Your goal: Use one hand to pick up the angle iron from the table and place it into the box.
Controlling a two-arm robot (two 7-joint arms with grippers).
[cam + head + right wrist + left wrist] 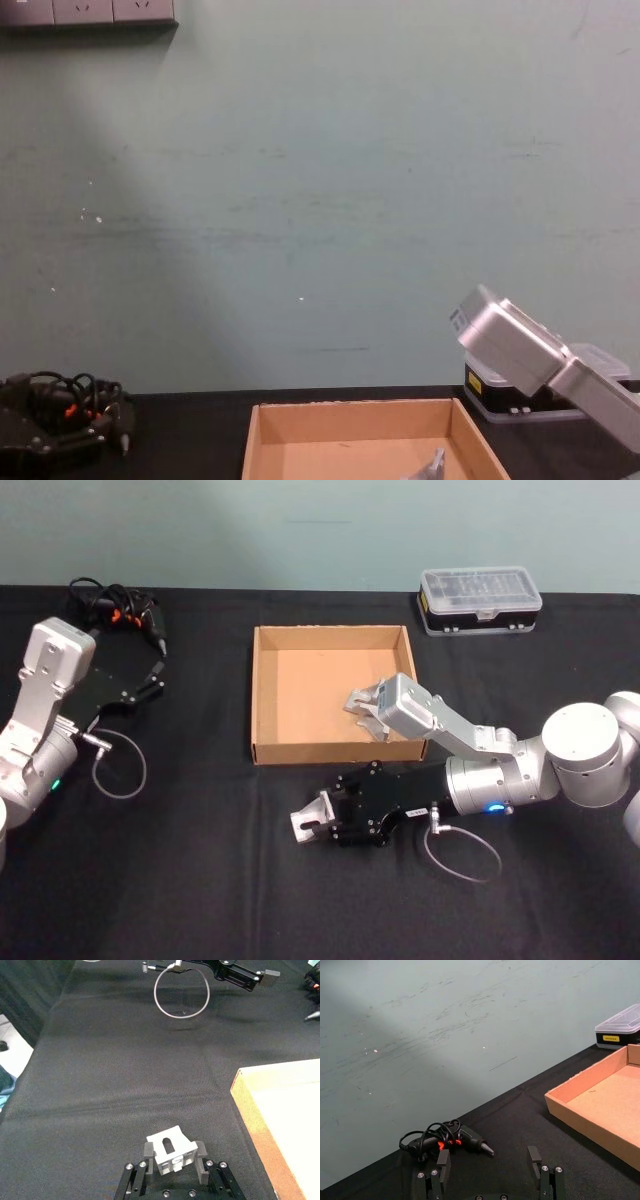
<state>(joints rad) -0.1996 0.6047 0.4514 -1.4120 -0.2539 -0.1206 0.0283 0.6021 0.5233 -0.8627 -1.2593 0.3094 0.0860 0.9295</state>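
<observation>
Angle iron (170, 1154) clamped between right gripper (173, 1157) fingers, near box (260, 1125)

You see a tan box (330, 695) on a black table (200, 880); silver-grey angle iron (305, 823); black right end effector (322, 827).

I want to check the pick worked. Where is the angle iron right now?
In the head view the angle iron sits between the fingers of the right gripper, over the table just in front of the box, near its front left corner.
</observation>
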